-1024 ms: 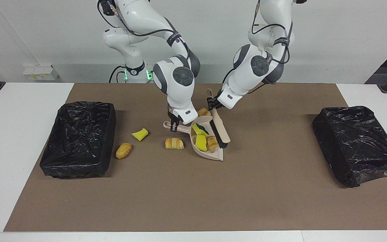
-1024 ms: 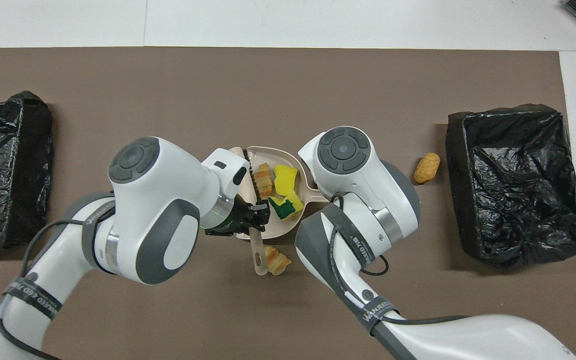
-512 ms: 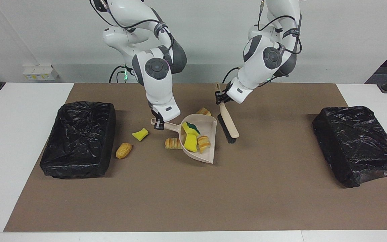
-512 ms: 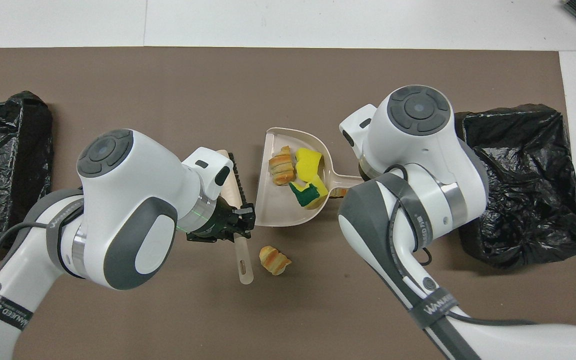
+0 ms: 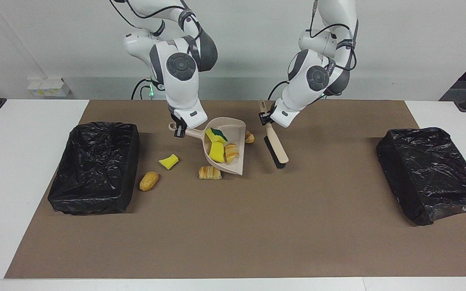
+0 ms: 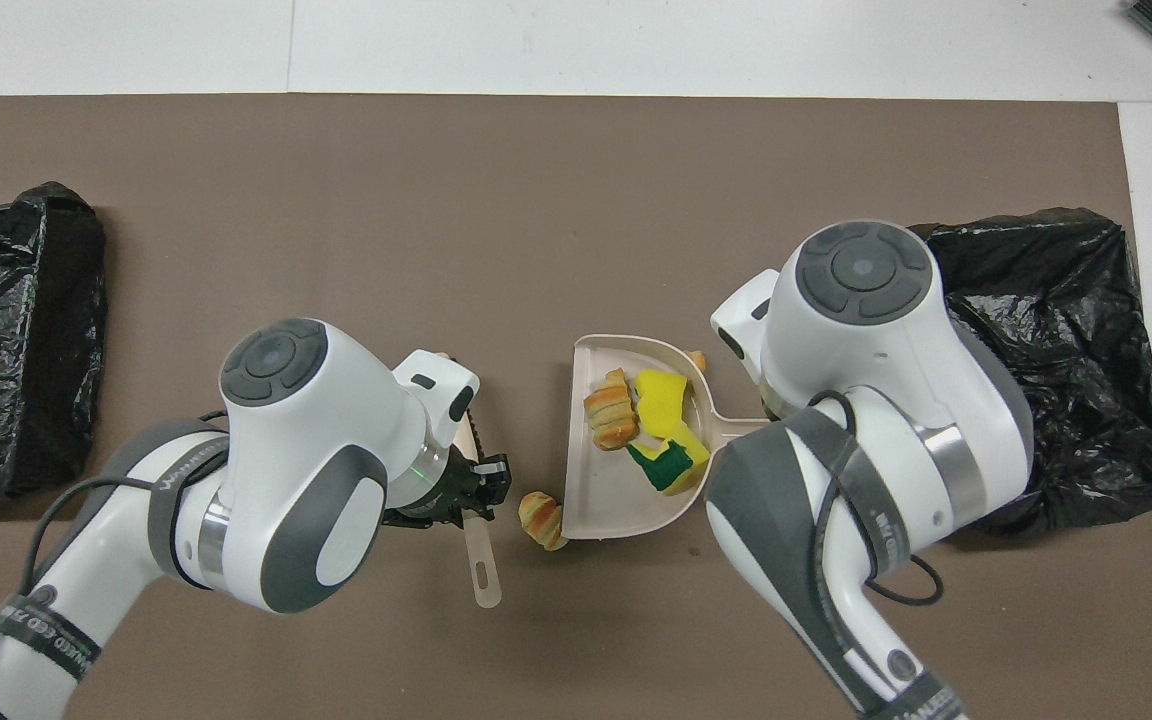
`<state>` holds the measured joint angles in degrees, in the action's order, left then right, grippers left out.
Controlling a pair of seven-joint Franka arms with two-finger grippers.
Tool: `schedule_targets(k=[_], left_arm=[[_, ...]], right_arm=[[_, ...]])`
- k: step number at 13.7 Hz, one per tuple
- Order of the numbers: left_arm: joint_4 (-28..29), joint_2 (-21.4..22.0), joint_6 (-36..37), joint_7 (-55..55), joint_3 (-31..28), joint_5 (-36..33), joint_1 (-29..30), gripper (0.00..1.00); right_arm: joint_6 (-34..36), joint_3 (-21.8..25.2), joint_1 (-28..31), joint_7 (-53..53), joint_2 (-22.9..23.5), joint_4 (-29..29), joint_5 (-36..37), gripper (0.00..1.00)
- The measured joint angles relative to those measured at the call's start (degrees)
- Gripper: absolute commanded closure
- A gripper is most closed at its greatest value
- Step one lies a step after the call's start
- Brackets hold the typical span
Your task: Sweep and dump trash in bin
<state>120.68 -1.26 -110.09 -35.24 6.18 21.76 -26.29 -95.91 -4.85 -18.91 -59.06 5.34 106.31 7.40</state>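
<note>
My right gripper point(image 5: 179, 130) is shut on the handle of the beige dustpan point(image 5: 236, 131), which hangs tilted above the mat. In the pan point(image 6: 616, 500) lie yellow sponge chunks point(image 5: 217, 151) point(image 6: 664, 398) and a croissant bit point(image 5: 230, 152) point(image 6: 612, 422). My left gripper point(image 5: 264, 118) point(image 6: 471, 490) is shut on the brush handle, and the brush point(image 5: 275, 151) hangs beside the pan. More trash lies on the mat: a sponge chunk point(image 5: 168, 161), a bread bit point(image 5: 149, 180), a croissant point(image 5: 210, 172) point(image 6: 540, 518) and a croissant bit point(image 5: 249, 137). In the overhead view the right arm hides its gripper.
A bin lined with a black bag point(image 5: 95, 165) point(image 6: 1066, 330) stands at the right arm's end of the brown mat. Another black-bagged bin point(image 5: 431, 173) point(image 6: 6, 330) stands at the left arm's end. White table borders the mat.
The right gripper has lifted the loaded dustpan off the mat and carried it toward the right arm's end. The left gripper has pulled the brush away from the pan.
</note>
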Motion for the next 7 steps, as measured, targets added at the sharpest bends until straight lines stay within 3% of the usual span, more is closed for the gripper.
schedule_targets(k=[7], left_arm=[[10.86, 3.52, -10.96, -9.43, 0.56, -1.31, -9.09, 1.00]], right_arm=[[-8.09, -0.15, -2.94, 0.20, -9.54, 16.12, 4.04, 1.00]])
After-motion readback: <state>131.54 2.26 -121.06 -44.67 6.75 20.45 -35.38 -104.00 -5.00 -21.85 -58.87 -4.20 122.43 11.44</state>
